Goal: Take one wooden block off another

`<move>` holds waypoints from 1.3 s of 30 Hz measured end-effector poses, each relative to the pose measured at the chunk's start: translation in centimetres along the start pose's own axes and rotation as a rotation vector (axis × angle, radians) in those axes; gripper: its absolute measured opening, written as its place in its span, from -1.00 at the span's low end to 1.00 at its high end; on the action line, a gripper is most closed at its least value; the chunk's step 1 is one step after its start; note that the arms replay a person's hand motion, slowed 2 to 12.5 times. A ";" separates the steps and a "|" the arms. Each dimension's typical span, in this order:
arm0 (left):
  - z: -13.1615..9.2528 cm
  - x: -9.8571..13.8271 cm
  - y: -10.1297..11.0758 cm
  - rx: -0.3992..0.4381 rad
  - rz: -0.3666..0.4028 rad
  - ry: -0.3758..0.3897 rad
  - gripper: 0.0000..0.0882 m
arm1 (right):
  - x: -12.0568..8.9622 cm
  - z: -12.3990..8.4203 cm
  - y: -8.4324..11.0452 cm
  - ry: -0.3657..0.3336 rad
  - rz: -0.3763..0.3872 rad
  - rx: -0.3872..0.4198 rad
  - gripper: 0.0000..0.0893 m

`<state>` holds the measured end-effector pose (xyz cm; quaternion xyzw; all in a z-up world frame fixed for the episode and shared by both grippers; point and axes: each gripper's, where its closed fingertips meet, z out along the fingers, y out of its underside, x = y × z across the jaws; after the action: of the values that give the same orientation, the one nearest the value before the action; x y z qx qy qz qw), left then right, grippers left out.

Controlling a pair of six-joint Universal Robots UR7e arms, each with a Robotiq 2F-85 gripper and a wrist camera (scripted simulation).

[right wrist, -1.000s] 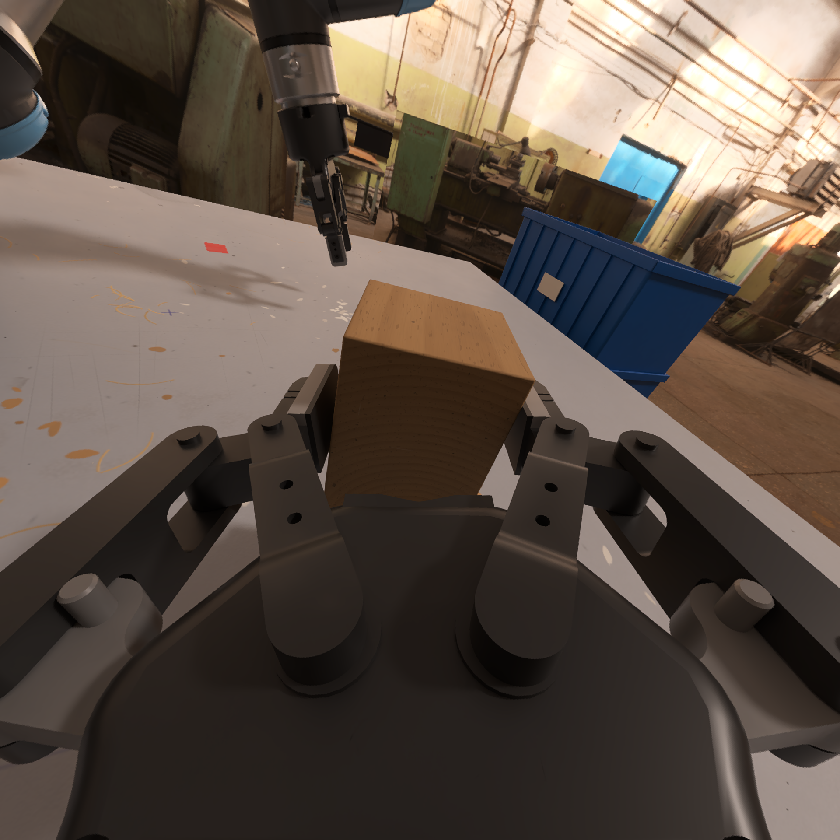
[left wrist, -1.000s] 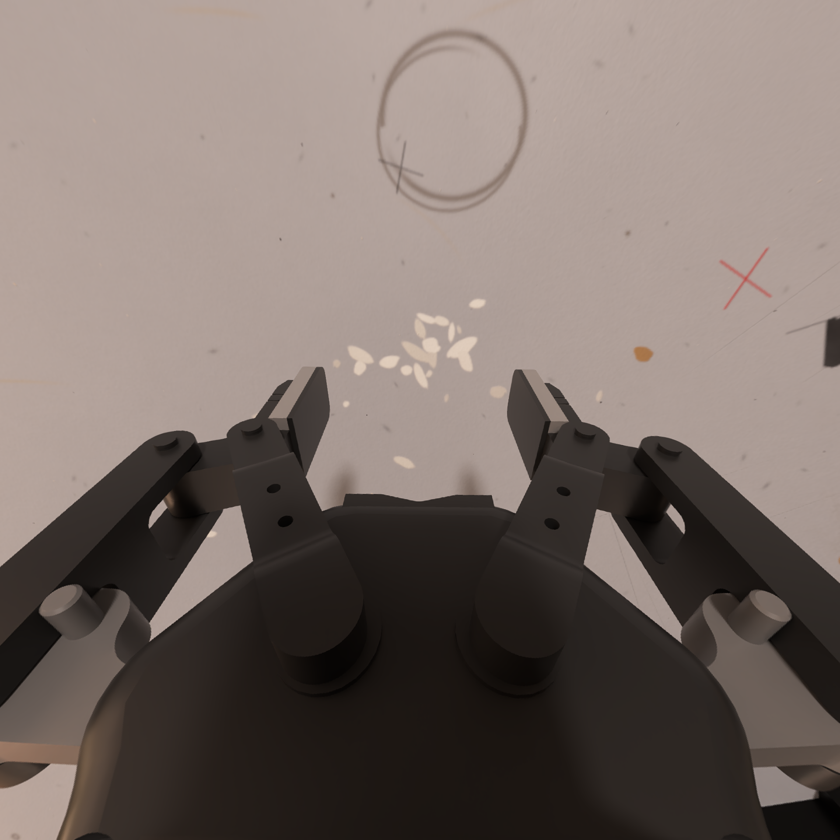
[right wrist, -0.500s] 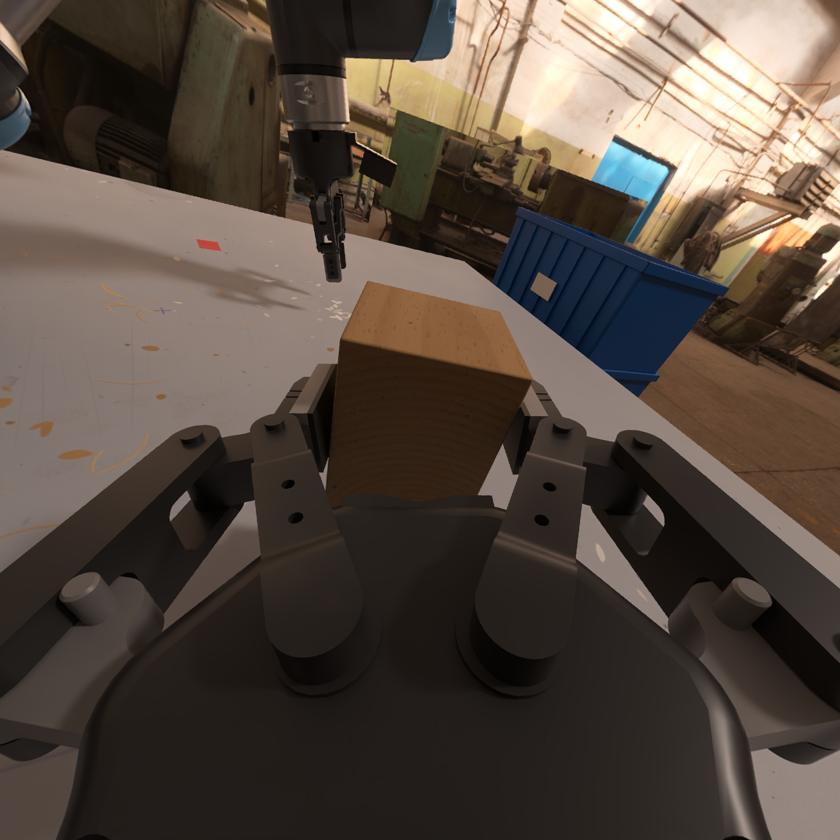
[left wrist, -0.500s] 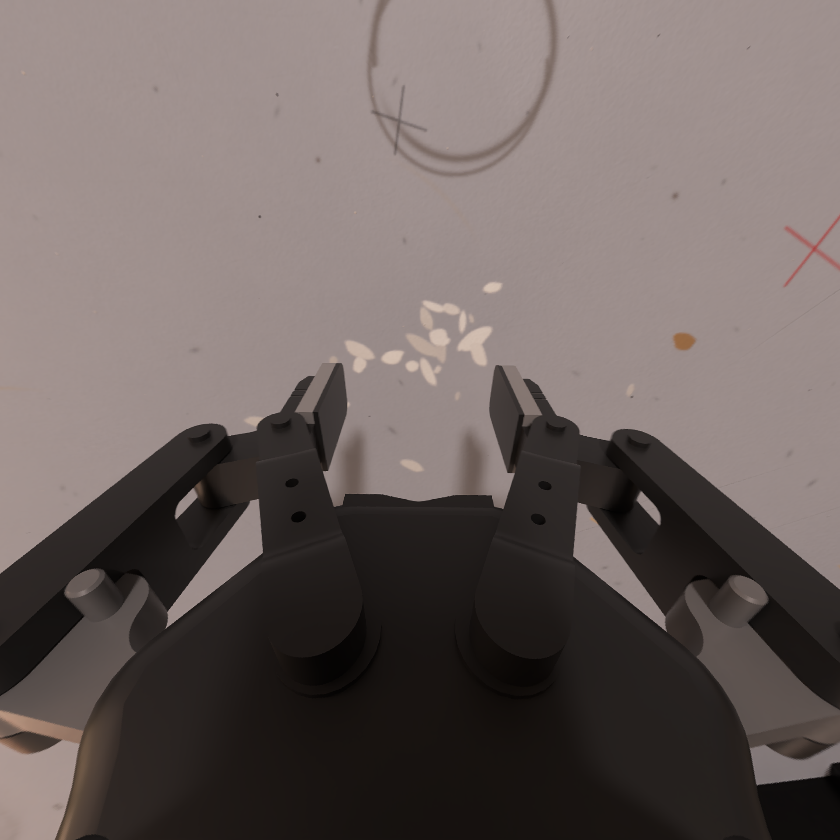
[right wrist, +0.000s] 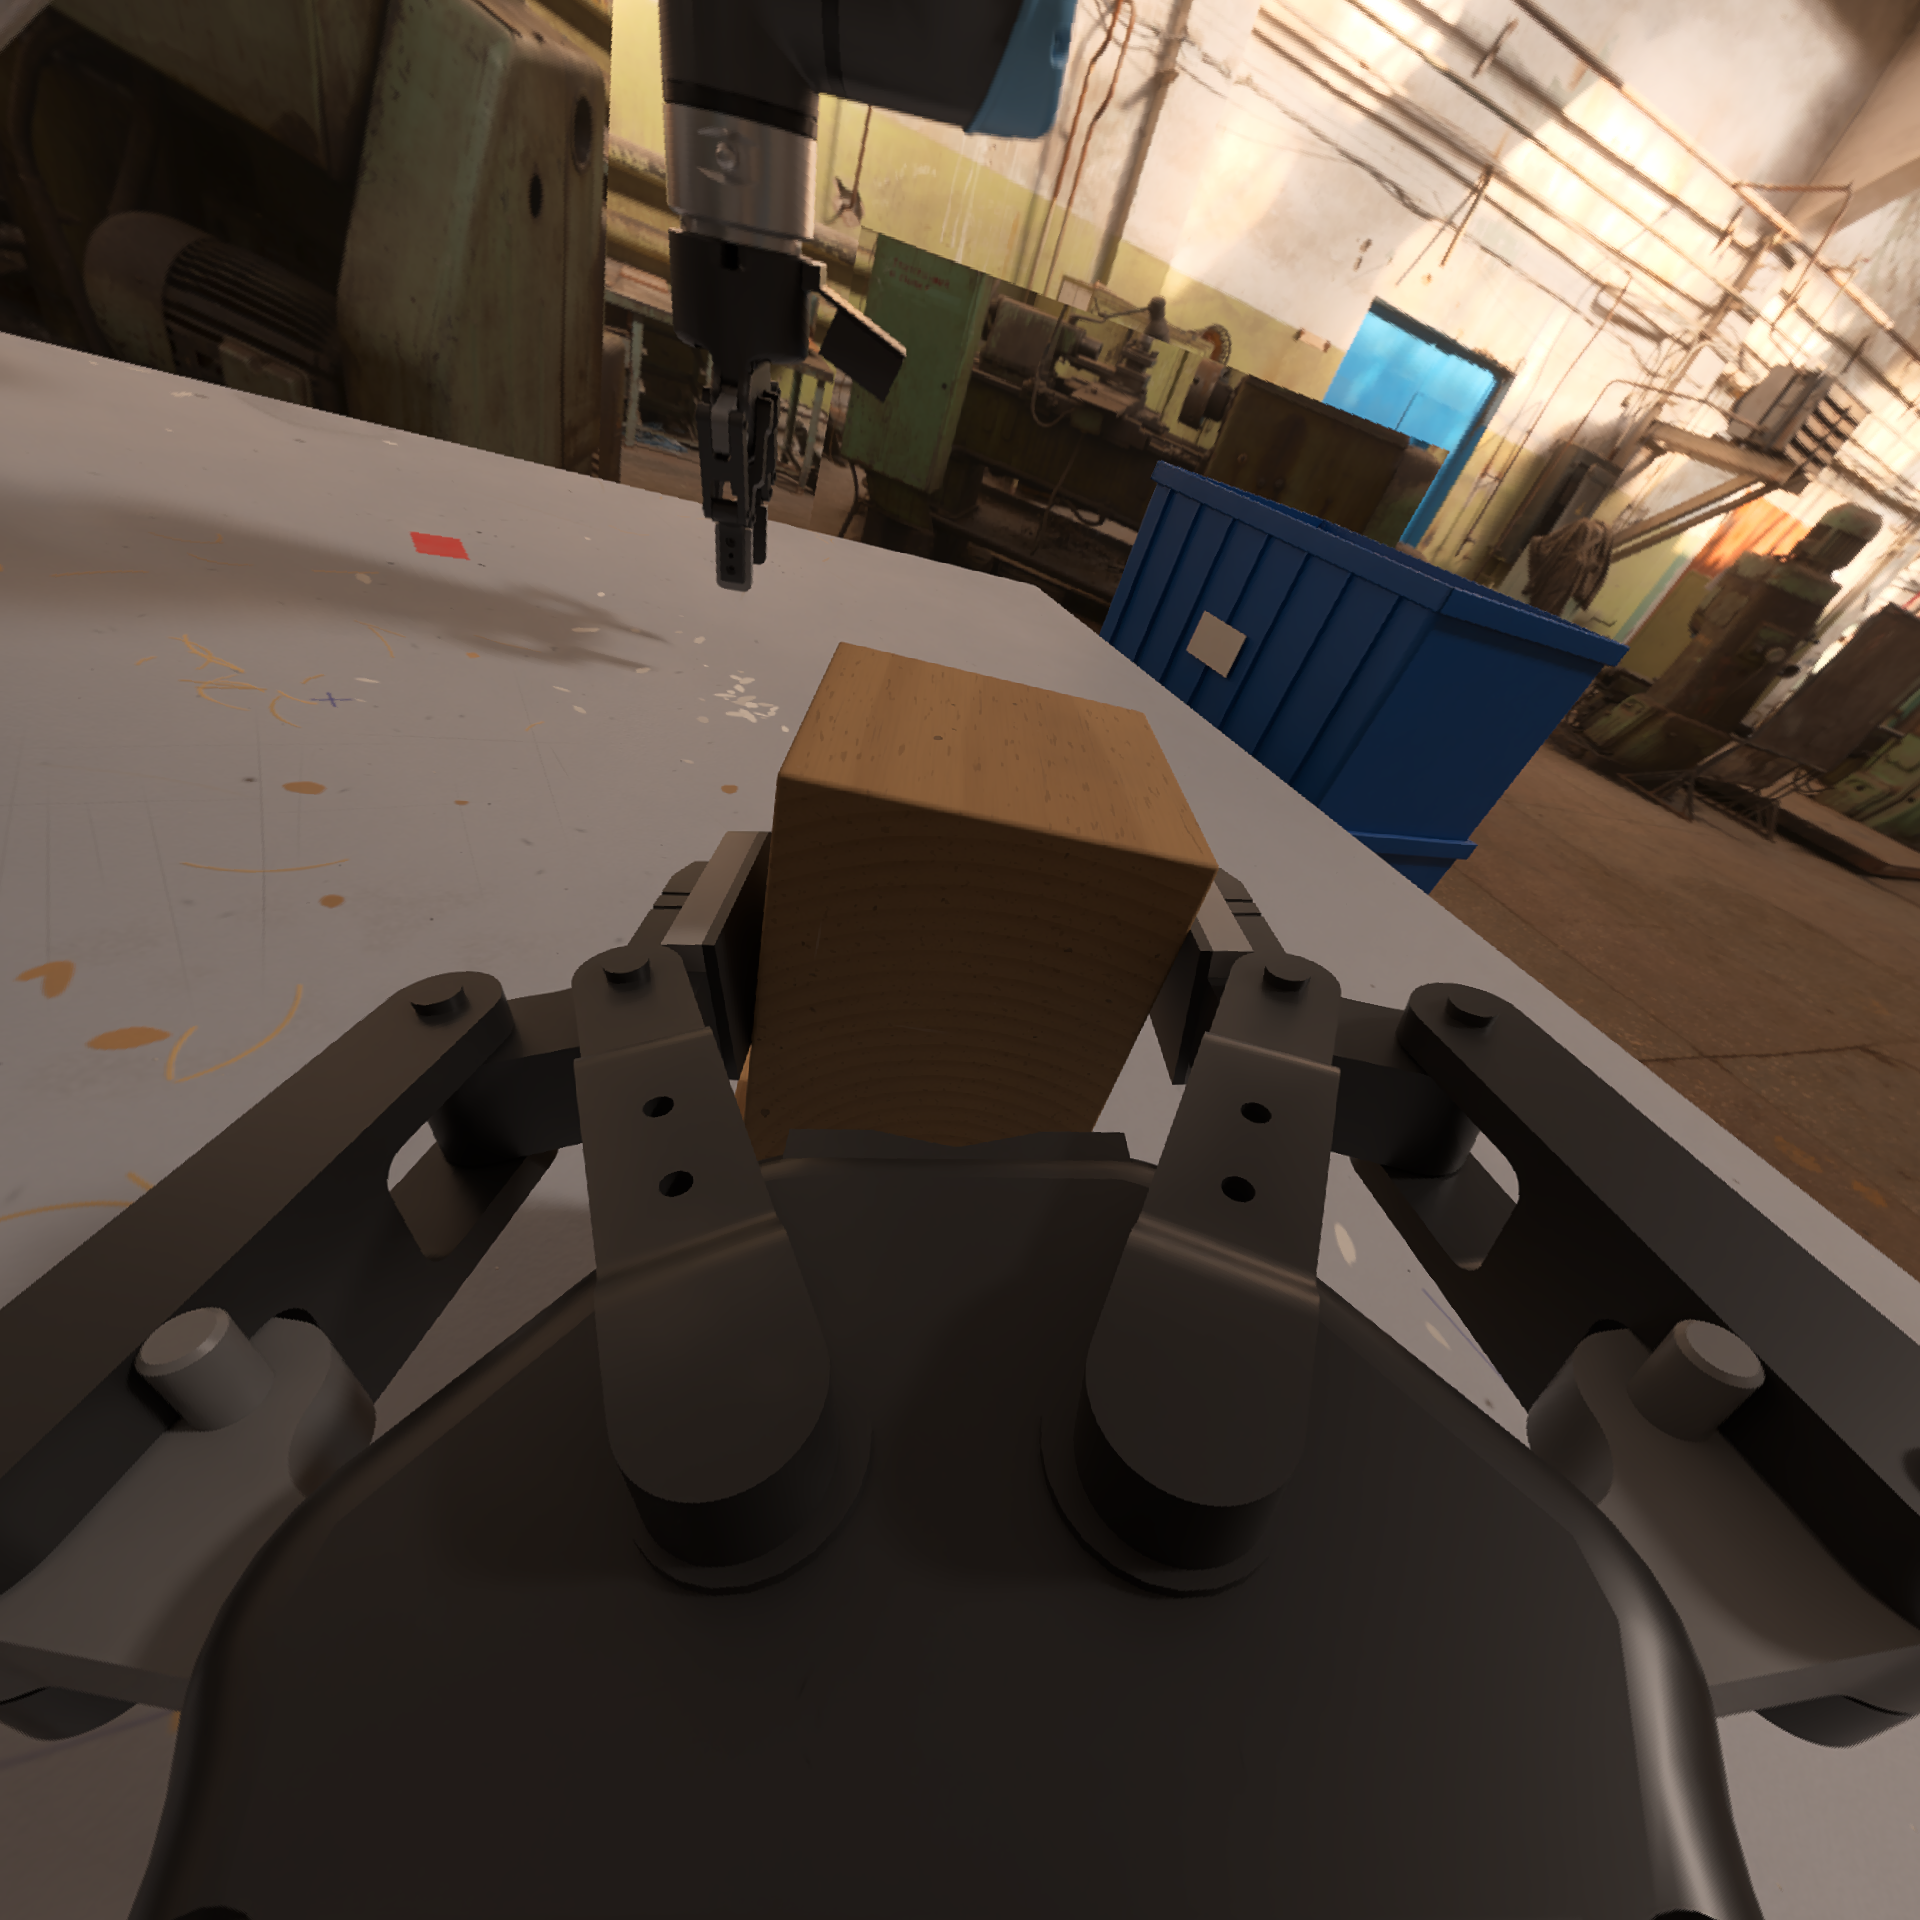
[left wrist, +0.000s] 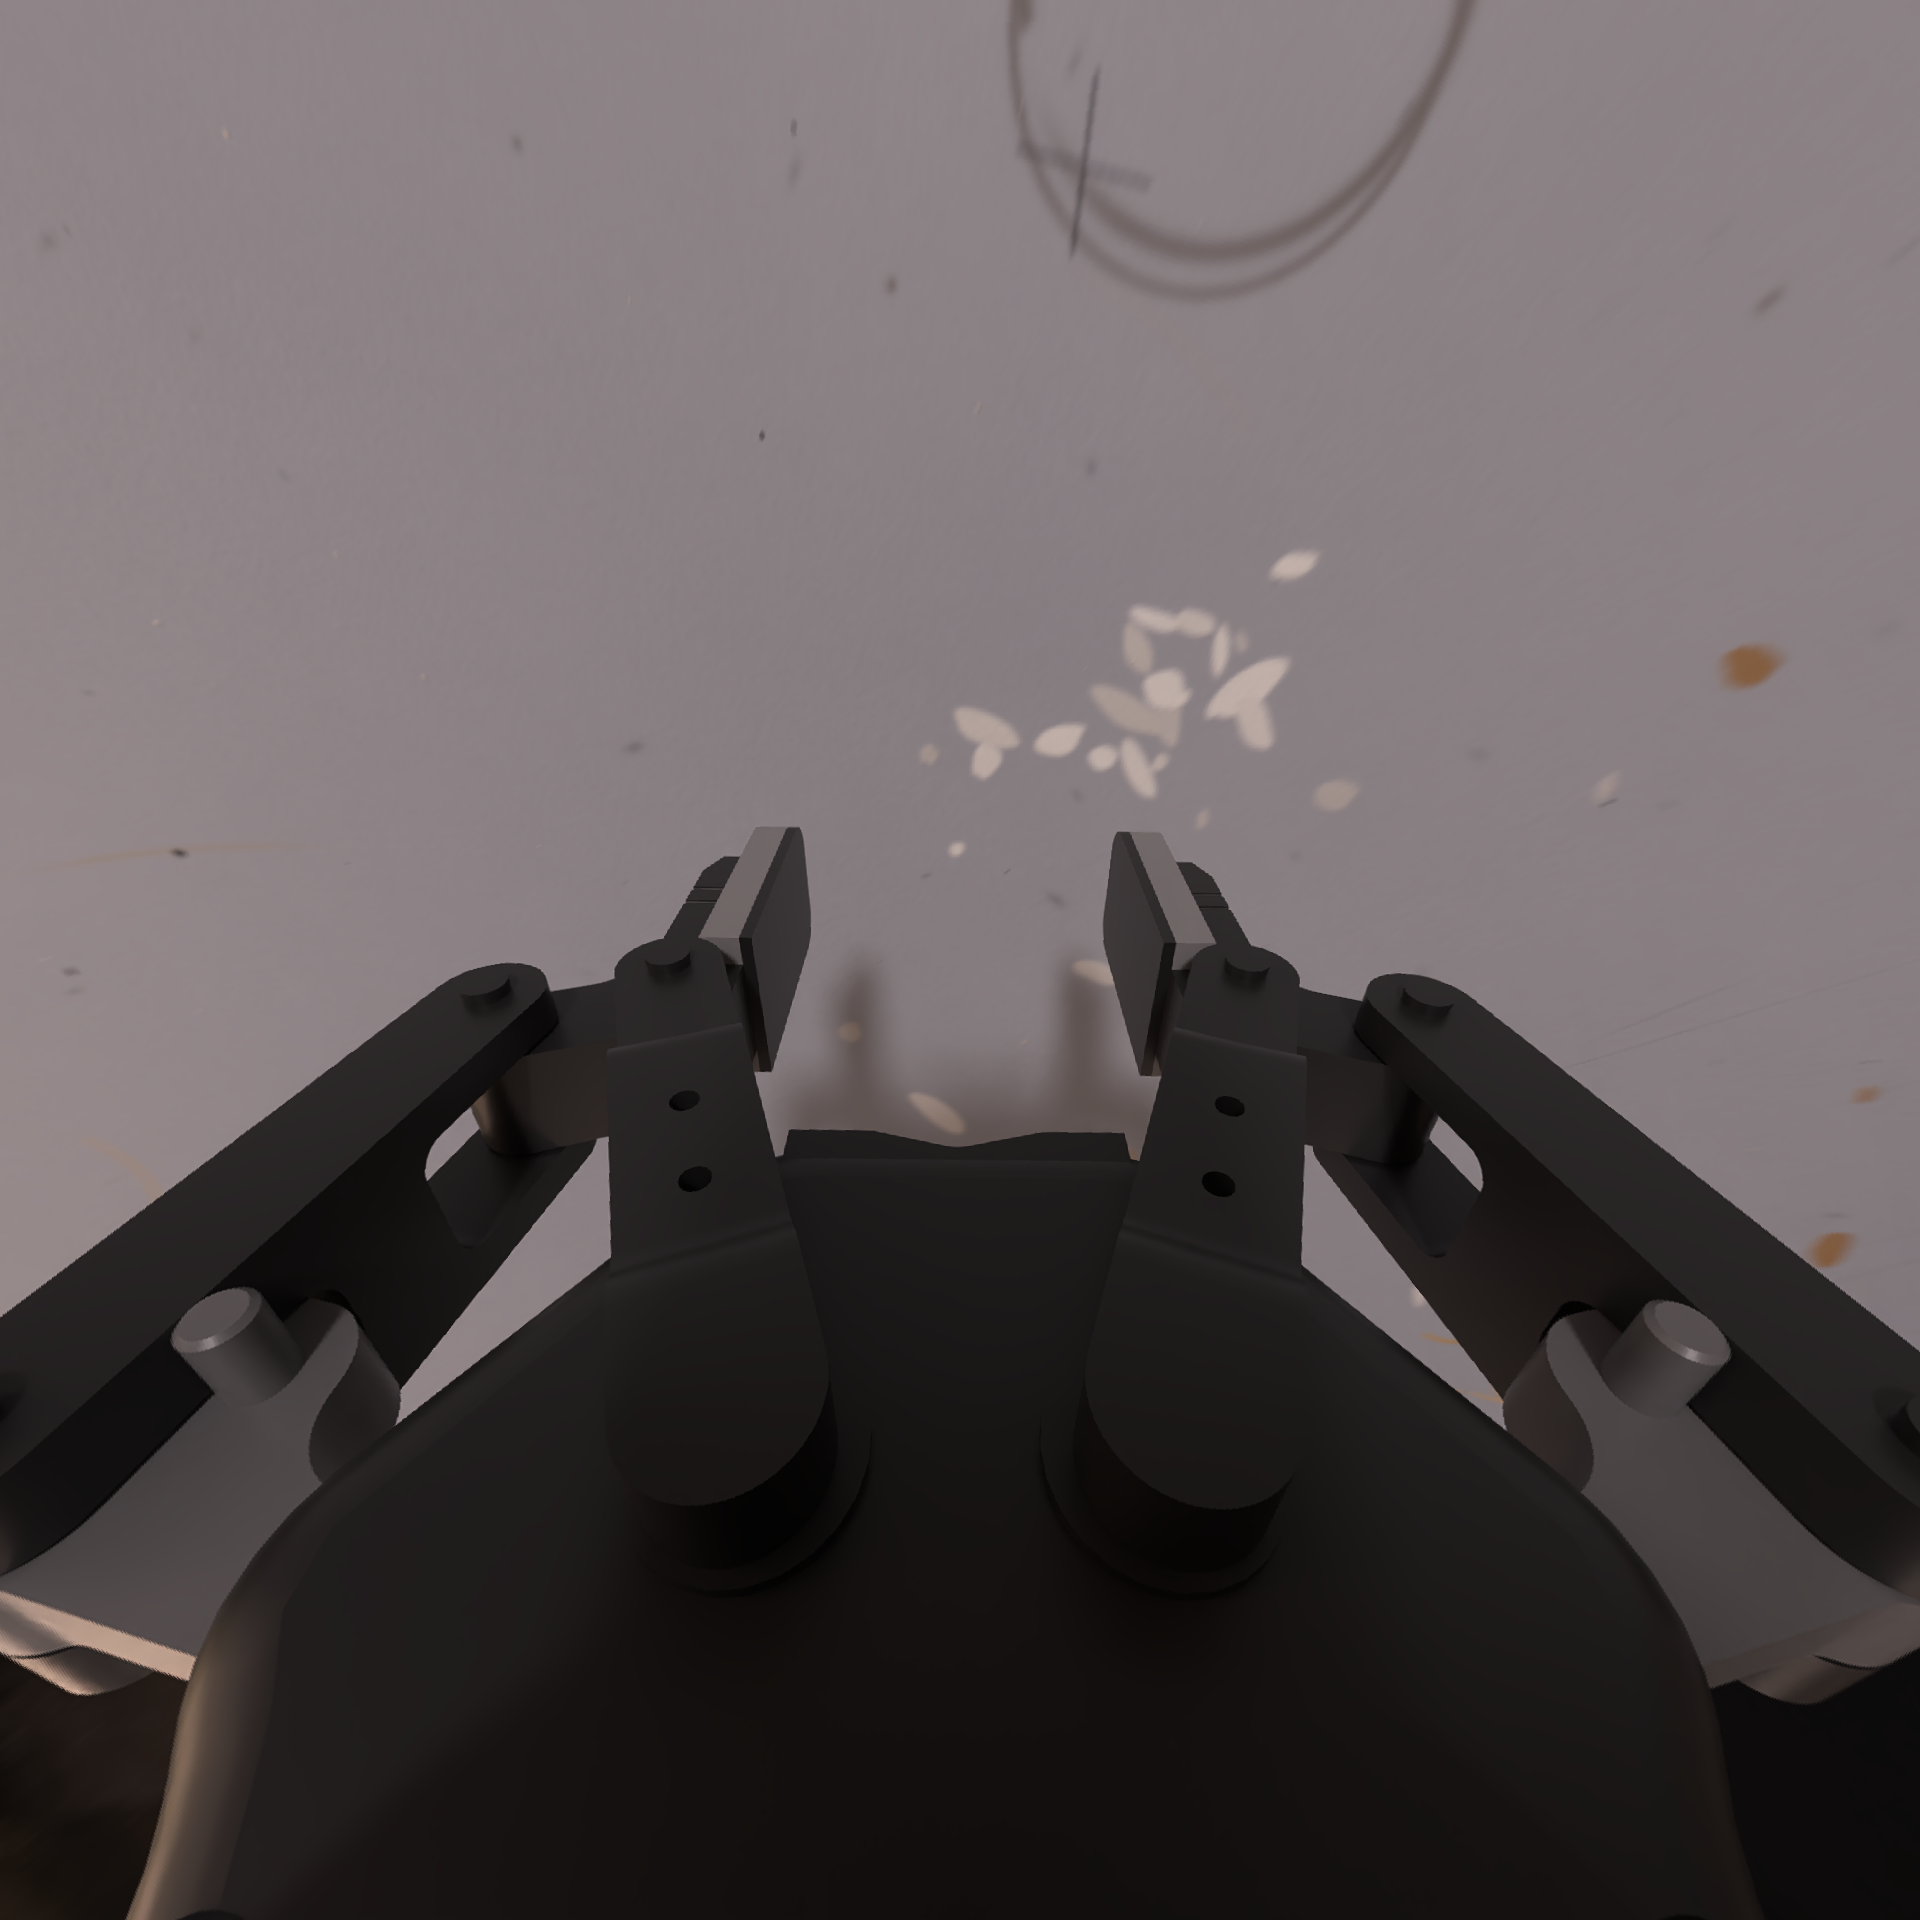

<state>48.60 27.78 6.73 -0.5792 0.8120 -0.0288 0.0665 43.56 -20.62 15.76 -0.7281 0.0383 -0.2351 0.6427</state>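
Left wrist view first: we see our left gripper [left wrist: 956, 951] pointing down at the grey table [left wrist: 416, 520]. Its two fingers stand partly apart, and nothing is between them. Under it lie small white flecks [left wrist: 1153, 696]. A dark drawn ring [left wrist: 1236, 166] with a small cross sits near the top edge. A few orange spots [left wrist: 1751, 665] dot the right side. We see no block in this view, and no writing we can read.

Right wrist view next: we see our right gripper [right wrist: 961, 935] closed on a wooden block [right wrist: 977, 894]. One pad presses each side of the block. The block sits low over the table [right wrist: 312, 935], near its right edge. We cannot tell if a second block is under it, because the gripper hides that part. Far off, the left gripper [right wrist: 736, 561] hangs above the table, tips down. From here we cannot tell how far open it is. A small red square [right wrist: 440, 544] lies on the table. Past the table edge stands a blue bin [right wrist: 1351, 675] with a pale tag on its side. A green machine [right wrist: 925, 364] stands behind, with marks too blurry to read.
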 end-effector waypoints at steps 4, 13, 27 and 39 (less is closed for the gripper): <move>-1.7 1.6 -1.9 0.142 -0.110 0.146 0.18 | 0.2 0.1 0.1 0.005 0.016 -0.005 0.35; -2.7 4.9 -3.6 0.295 -0.320 0.316 0.28 | 0.5 0.5 0.1 0.013 0.052 -0.005 0.35; -0.2 4.9 -1.7 0.202 -0.520 0.237 0.75 | 0.3 0.9 0.2 0.012 0.057 -0.022 0.35; 2.6 6.0 -0.5 0.067 -0.476 0.197 0.60 | 0.3 0.3 -0.2 0.024 0.052 -0.011 0.34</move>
<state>47.51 22.07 3.81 -0.7459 0.6539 -0.1266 -0.0024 43.89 -20.44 15.97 -0.7274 0.0661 -0.2269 0.6442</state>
